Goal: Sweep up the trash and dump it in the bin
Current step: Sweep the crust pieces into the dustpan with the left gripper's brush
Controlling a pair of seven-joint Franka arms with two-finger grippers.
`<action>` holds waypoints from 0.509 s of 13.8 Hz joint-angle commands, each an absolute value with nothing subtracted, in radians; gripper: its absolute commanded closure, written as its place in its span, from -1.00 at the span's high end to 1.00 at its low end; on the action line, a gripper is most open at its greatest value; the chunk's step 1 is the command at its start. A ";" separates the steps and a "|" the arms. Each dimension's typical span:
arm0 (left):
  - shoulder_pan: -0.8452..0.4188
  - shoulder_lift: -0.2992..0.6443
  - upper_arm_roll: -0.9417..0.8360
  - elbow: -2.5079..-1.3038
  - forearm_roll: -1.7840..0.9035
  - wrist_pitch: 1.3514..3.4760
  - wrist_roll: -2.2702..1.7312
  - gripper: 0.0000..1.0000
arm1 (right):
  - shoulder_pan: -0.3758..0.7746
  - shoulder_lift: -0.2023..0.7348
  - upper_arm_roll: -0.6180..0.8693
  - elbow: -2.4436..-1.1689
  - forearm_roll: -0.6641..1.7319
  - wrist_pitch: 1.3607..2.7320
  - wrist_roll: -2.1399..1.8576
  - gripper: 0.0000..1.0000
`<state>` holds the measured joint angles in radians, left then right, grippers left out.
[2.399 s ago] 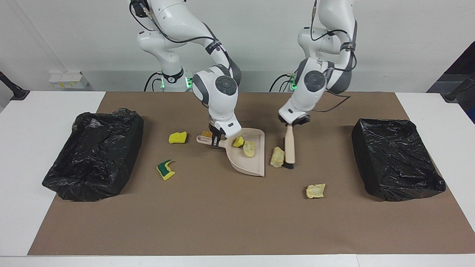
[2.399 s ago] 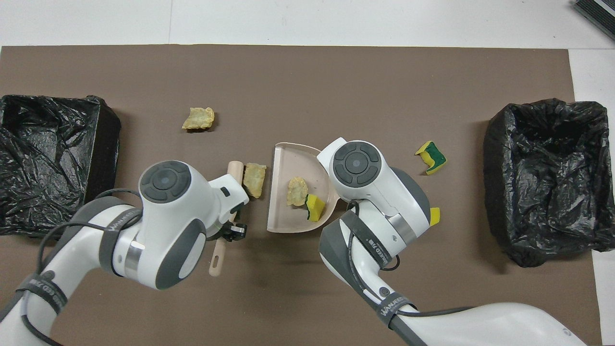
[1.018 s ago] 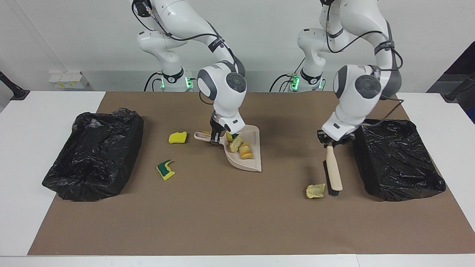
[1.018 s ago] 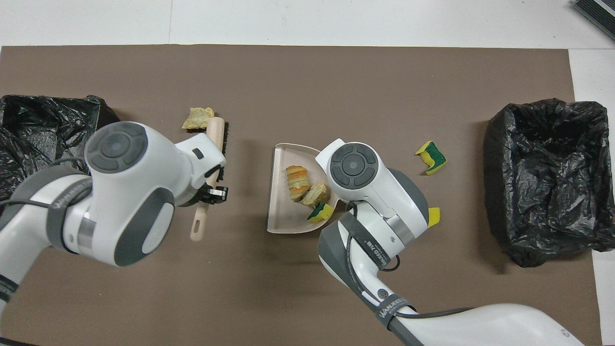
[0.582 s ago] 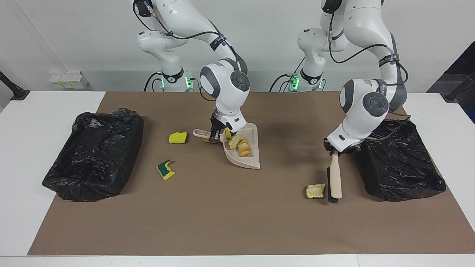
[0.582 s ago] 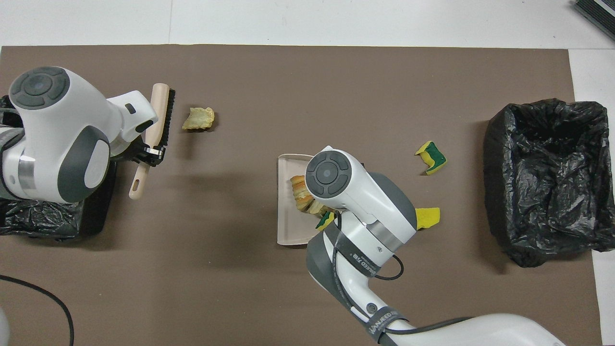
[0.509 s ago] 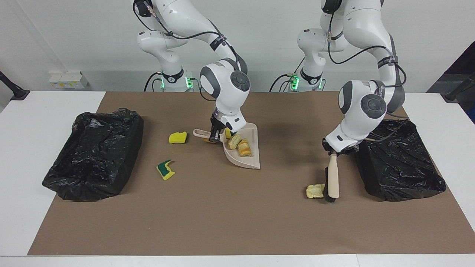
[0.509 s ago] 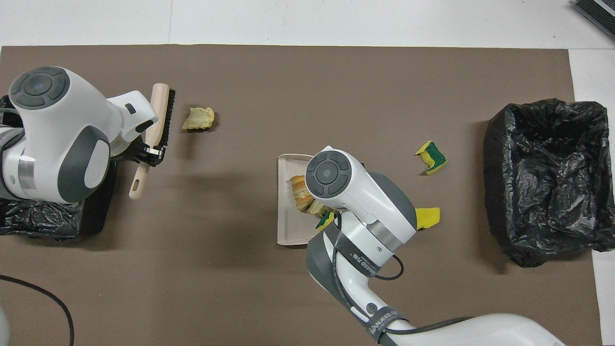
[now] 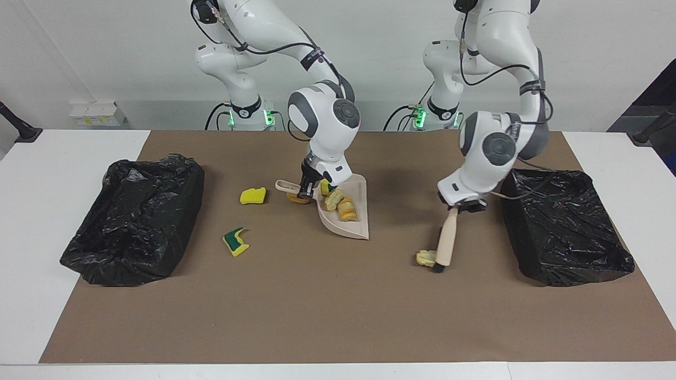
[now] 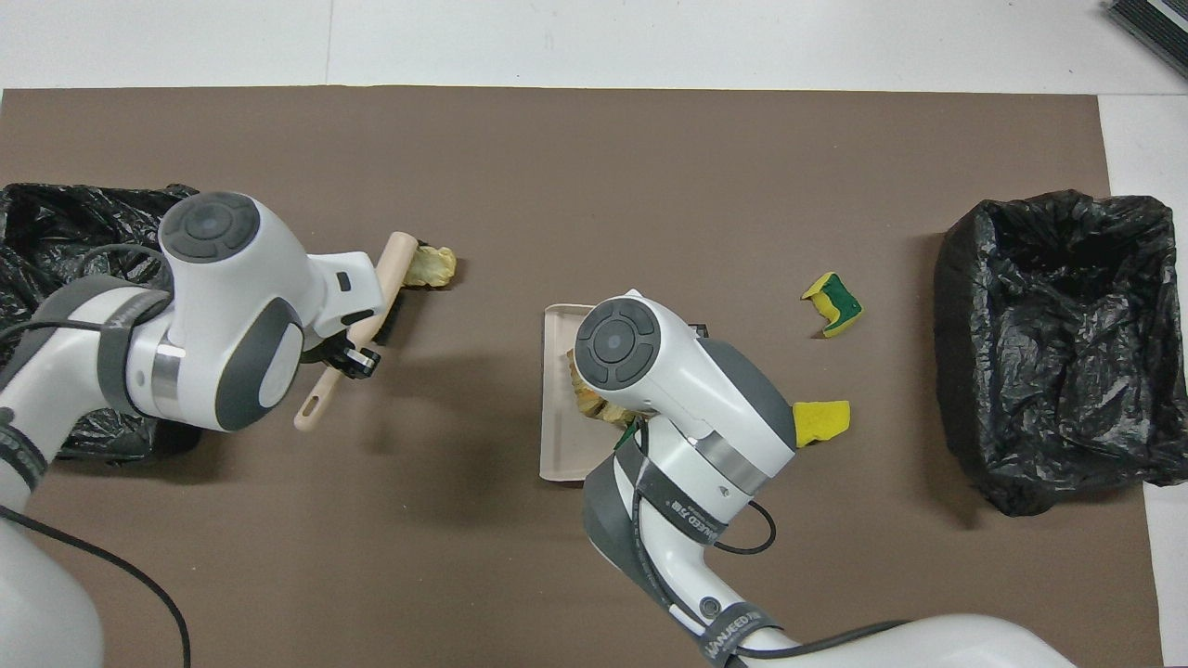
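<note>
My right gripper [image 9: 304, 193] is shut on the handle of the beige dustpan [image 9: 353, 226], which is tilted at the middle of the mat. In the pan lie trash pieces [image 9: 340, 205]: bread-like chunks and a yellow-green scrap. A brown chunk [image 9: 294, 198] sits on the mat under the handle. My left gripper [image 9: 458, 205] is shut on the beige brush [image 9: 447, 236], whose bristles touch a tan scrap [image 9: 424, 258] [image 10: 434, 266]. A yellow sponge piece [image 9: 253, 196] [image 10: 821, 420] and a green-yellow one [image 9: 236, 241] [image 10: 835, 304] lie toward the right arm's end.
Two bins lined with black bags stand on the brown mat, one [image 9: 132, 219] at the right arm's end, the other [image 9: 565, 227] at the left arm's end, close to the brush. White tabletop [image 9: 31, 211] borders the mat.
The left arm has swung the brush from beside its bin toward the dustpan, pushing the tan scrap along the mat. The dustpan has tipped slightly in the right gripper.
</note>
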<state>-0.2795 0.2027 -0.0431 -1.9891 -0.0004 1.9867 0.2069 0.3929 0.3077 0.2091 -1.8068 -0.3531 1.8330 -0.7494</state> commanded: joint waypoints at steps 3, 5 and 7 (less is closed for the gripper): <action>-0.455 0.075 -0.031 -2.163 -0.158 2.011 0.187 -1.00 | 0.385 0.295 0.212 -1.824 -0.374 1.821 -0.721 -1.00; -0.520 0.071 -0.031 -2.160 -0.189 2.014 0.097 -1.00 | 0.368 0.296 0.212 -1.830 -0.373 1.830 -0.698 -1.00; -0.572 0.074 -0.031 -2.137 -0.228 2.010 -0.010 -1.00 | 0.362 0.295 0.212 -1.838 -0.371 1.848 -0.684 -1.00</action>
<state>-0.5239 0.0988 -0.0476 -2.1214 -0.1944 1.9924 0.0613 0.3787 0.3077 0.2066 -1.8150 -0.3530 1.8330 -0.7280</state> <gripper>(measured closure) 0.740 0.678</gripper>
